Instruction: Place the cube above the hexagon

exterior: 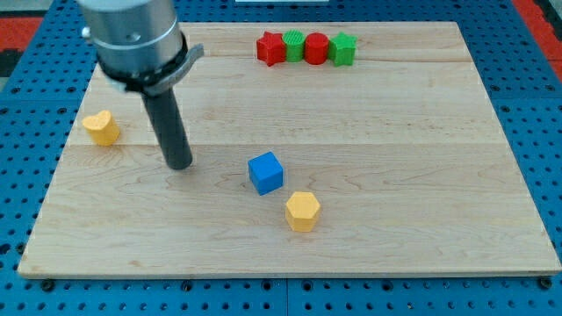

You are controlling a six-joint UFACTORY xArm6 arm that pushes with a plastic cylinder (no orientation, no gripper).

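The blue cube sits near the middle of the wooden bench, just up and to the view's left of the yellow hexagon, close but apart from it. One more yellow block, heart-shaped, lies near the left edge. Along the top edge four blocks stand in a touching row: a red star, a green block, a red cylinder and a green block. My tip rests on the board well left of the cube, between it and the lone yellow block. No gripper is fitted, only the rod, and no writing shows anywhere.
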